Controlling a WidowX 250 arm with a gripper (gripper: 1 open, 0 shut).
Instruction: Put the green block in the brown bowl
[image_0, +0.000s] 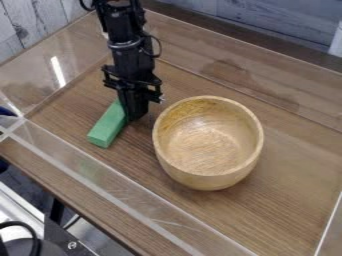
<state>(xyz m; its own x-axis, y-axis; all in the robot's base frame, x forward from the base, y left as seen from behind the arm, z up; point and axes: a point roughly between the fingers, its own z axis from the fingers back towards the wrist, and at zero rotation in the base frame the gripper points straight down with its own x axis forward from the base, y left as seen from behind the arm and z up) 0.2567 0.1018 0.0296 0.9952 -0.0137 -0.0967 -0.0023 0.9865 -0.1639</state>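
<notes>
The round light-tan wooden bowl (207, 142) sits on the brown wooden counter (282, 208), its thick rim facing up and only bare wood grain showing inside. Just beside it, on the side toward the striped clear edging (84, 183), the flat green block (107, 126) lies outside the bowl, its long side running at a slant and its far end partly hidden under the arm. The black robot arm (123, 48) reaches in from the far side, and its end effector (130, 112) is shut, its tips down at the block's far end; whether they grip it I cannot tell.
</notes>
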